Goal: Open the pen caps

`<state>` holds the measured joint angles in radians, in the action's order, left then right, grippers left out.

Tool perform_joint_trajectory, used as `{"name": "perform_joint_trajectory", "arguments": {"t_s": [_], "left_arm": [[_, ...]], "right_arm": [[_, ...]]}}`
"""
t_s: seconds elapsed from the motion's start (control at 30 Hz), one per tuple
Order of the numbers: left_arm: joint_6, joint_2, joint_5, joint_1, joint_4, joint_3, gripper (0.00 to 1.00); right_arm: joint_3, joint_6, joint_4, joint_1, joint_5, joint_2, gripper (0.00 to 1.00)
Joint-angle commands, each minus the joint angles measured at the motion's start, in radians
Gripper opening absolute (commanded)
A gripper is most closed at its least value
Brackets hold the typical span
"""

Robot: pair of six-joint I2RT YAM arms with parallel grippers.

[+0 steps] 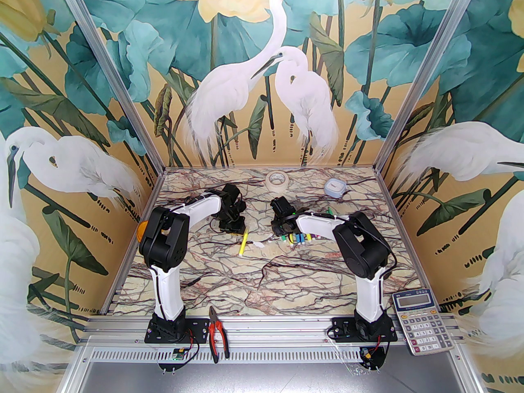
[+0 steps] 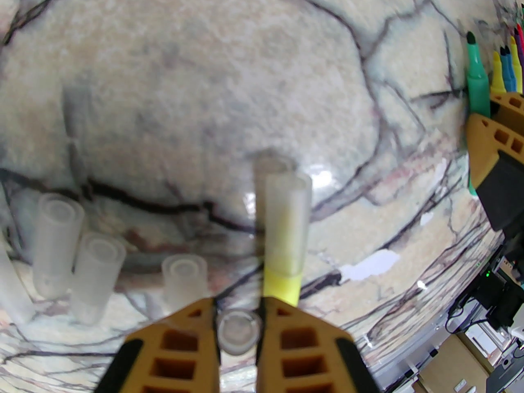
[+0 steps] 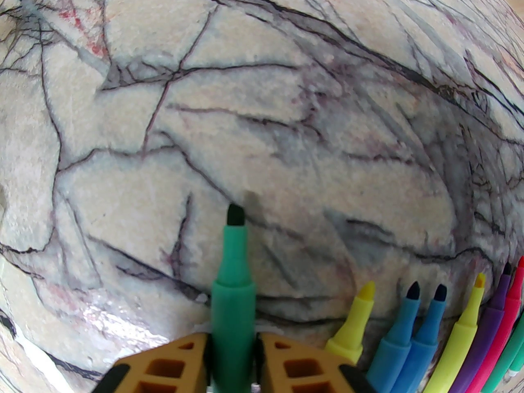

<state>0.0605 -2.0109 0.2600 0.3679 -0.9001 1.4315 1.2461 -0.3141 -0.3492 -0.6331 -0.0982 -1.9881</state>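
Pen caps [image 2: 96, 276]: where are they in this one? (DESK)

Several lie loose and translucent on the marble-patterned tabletop [image 1: 262, 285], just beside the left gripper [image 2: 238, 307]. That gripper is clamped on another, the held cap [image 2: 239, 334], seen end-on between its jaws. One fitted cap [image 2: 286, 219] sits on the yellow marker [image 2: 282, 287] lying directly ahead of it. (PHOTOGRAPHER)

And the right side? (DESK)

The right gripper [image 3: 233, 338] has its jaws close on either side of an uncapped green marker [image 3: 233, 285], beside a row of bare-tipped markers [image 3: 430, 330]. Whether the jaws press on it, I cannot tell. (PHOTOGRAPHER)

What could go wrong from here? (DESK)

My reading: the yellow marker lies free, so a pull on its cap alone would likely drag or roll the whole pen rather than part it. The body wants holding. The held cap, if let go from height, could bounce among the loose ones. The green marker's tip could smear the tabletop if it is set down nose-first. The two grippers work near each other, so a careless reach risks a knock. (PHOTOGRAPHER)
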Motion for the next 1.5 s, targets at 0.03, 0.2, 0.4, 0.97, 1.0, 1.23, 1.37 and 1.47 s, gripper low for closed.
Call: {"name": "perform_joint_trajectory", "arguments": {"t_s": [0.03, 0.2, 0.4, 0.97, 1.0, 1.23, 1.37, 1.47], "left_arm": [[0.011, -0.032, -0.051, 0.009, -0.031, 0.028, 0.07], [0.019, -0.028, -0.082, 0.009, -0.039, 0.030, 0.09], [0.034, -0.030, -0.124, 0.009, -0.046, 0.035, 0.14], [0.058, 0.055, -0.109, 0.009, 0.000, 0.019, 0.30], [0.061, 0.068, -0.100, 0.009, 0.009, 0.014, 0.31], [0.093, 0.147, -0.089, -0.006, 0.072, -0.021, 0.37], [0.141, 0.239, -0.030, -0.071, 0.182, -0.108, 0.45], [0.171, 0.311, 0.008, -0.138, 0.270, -0.197, 0.56]], "right_arm": [[0.001, 0.004, -0.040, 0.002, -0.046, -0.018, 0.29], [0.003, 0.004, -0.043, 0.001, -0.046, -0.014, 0.32], [0.004, 0.012, -0.053, 0.001, -0.052, 0.007, 0.35], [0.044, 0.023, -0.086, -0.046, -0.037, 0.085, 0.41], [0.046, 0.024, -0.088, -0.048, -0.037, 0.091, 0.42], [0.057, 0.017, -0.095, -0.066, -0.010, 0.112, 0.43], [0.080, 0.017, -0.110, -0.084, 0.019, 0.101, 0.44], [0.109, 0.024, -0.127, -0.106, 0.036, 0.081, 0.45]]}}
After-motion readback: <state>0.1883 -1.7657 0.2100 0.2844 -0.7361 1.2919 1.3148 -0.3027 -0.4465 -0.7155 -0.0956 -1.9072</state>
